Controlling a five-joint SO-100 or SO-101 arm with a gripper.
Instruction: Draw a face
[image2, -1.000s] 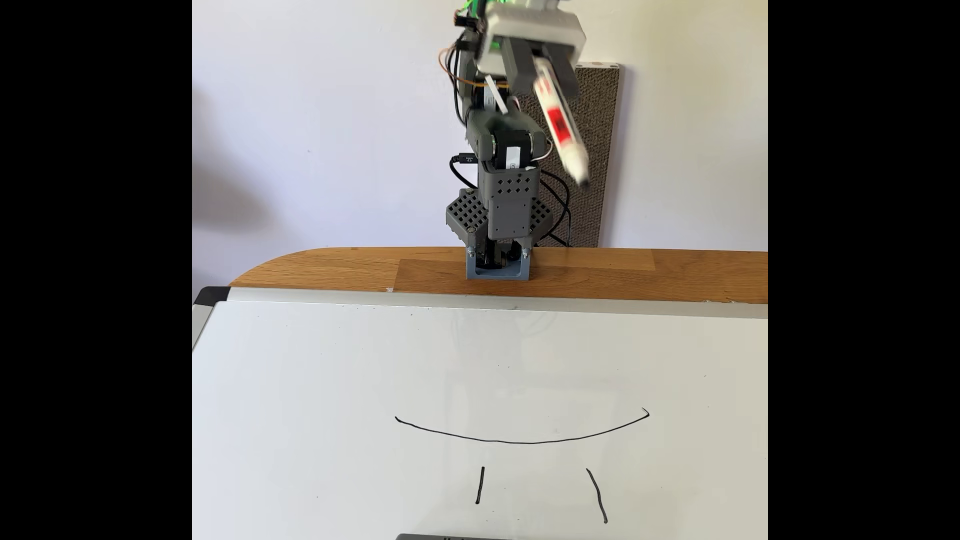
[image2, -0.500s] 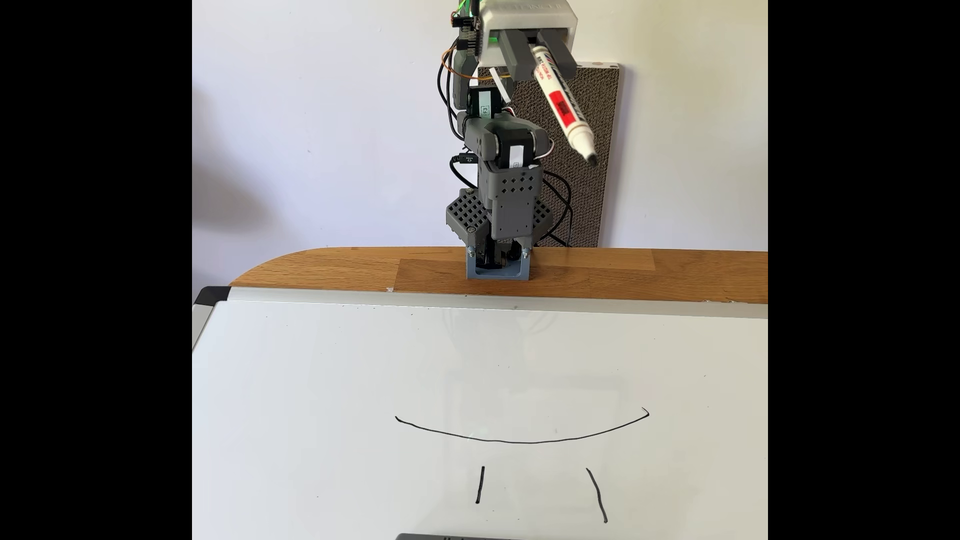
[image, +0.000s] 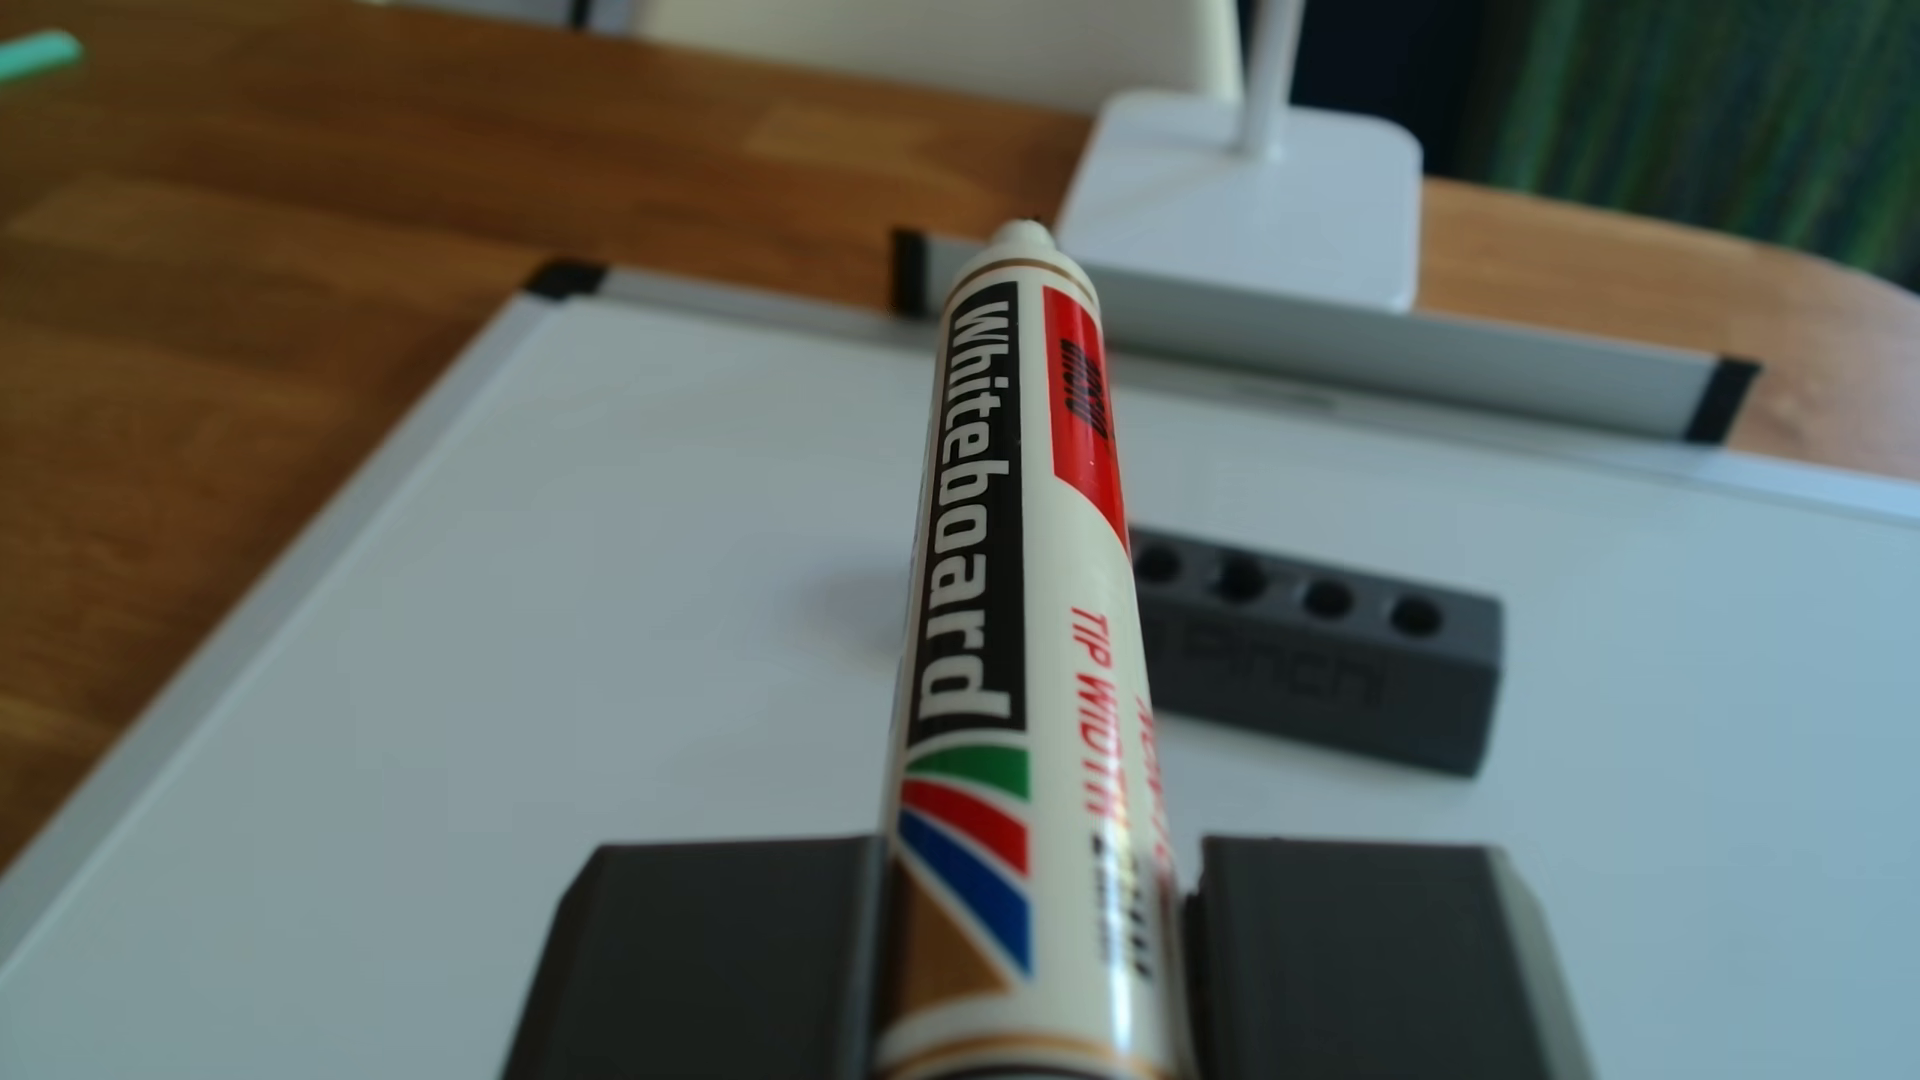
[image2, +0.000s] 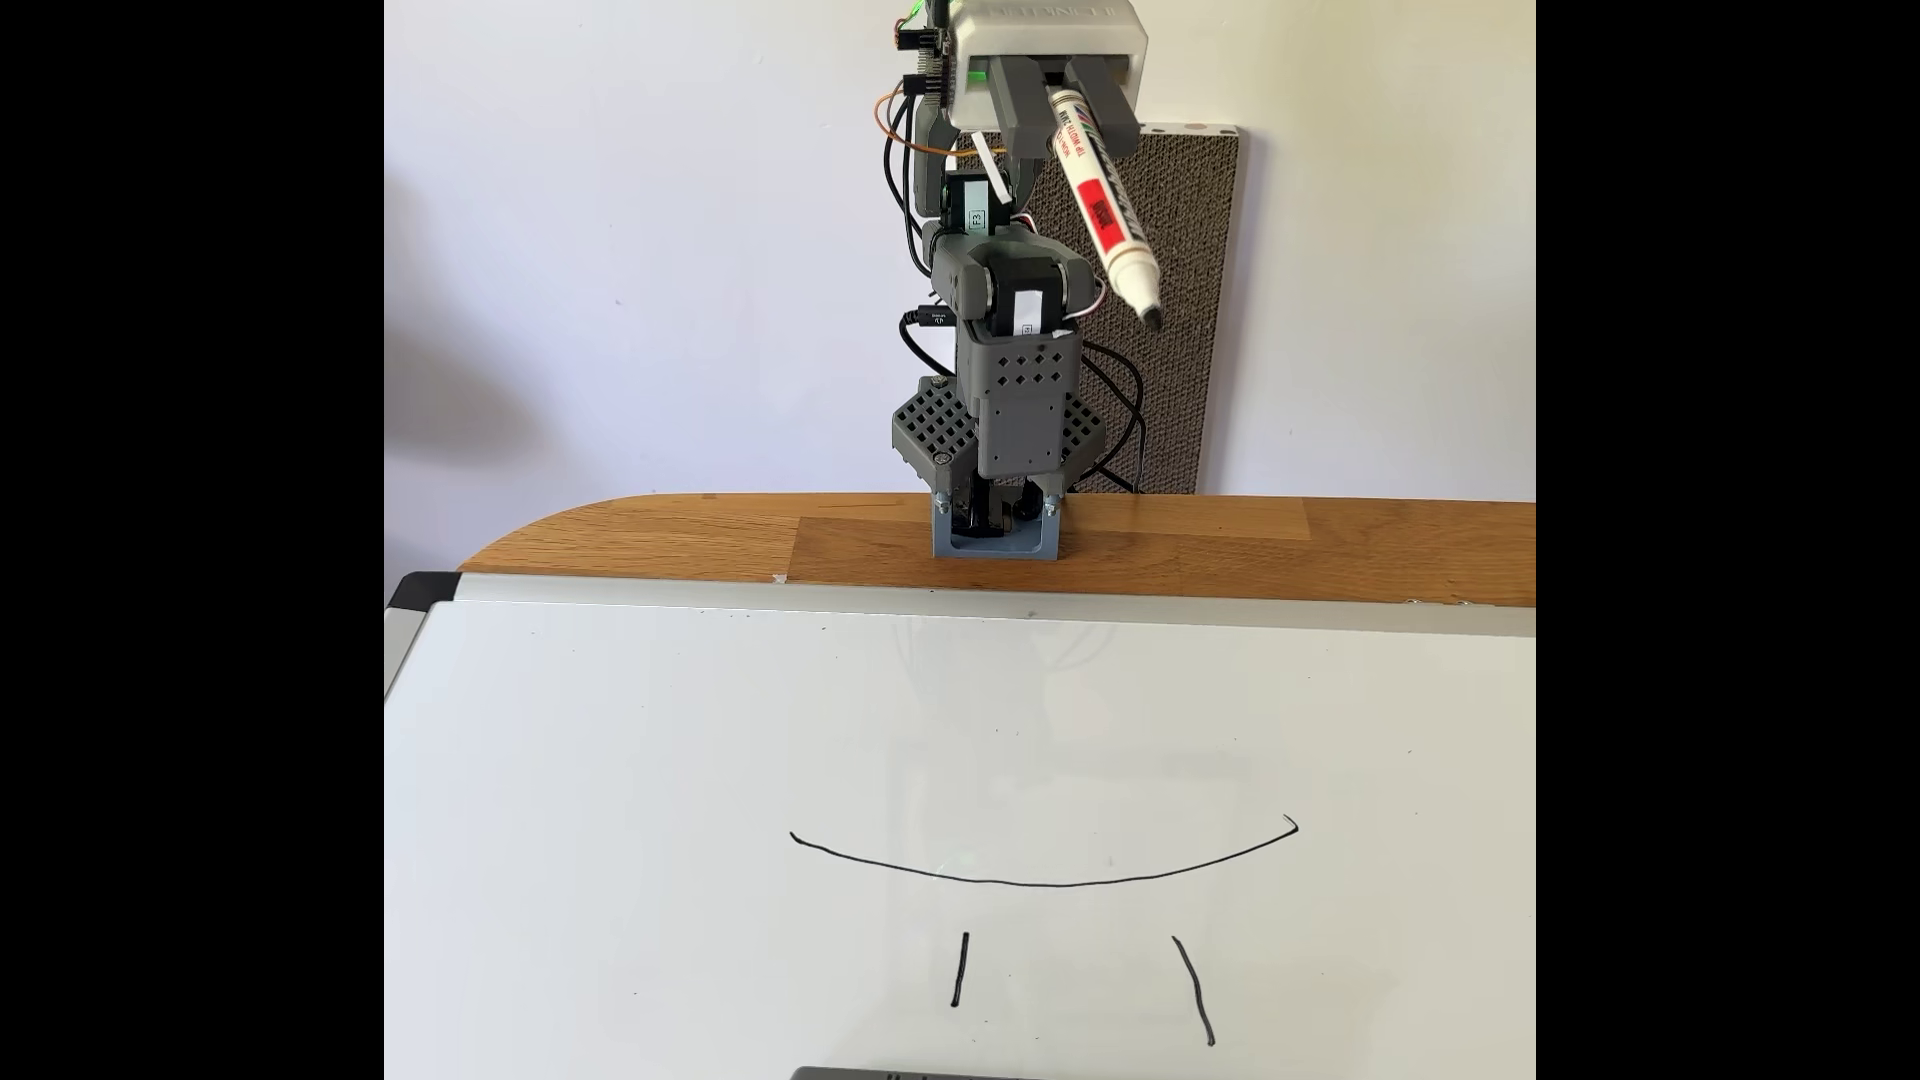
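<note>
High above the far edge of the wooden surface, the gripper has its jaws clamped on the whiteboard marker, tip slanting down and well clear of the whiteboard. On the board sit a long curved line and two short strokes nearer the camera. In the other view, a grey holder block with round holes lies on the board beyond the marker, partly hidden behind it. A white stand base sits blurred at the board's far edge. A brown textured panel leans on the pale wall.
</note>
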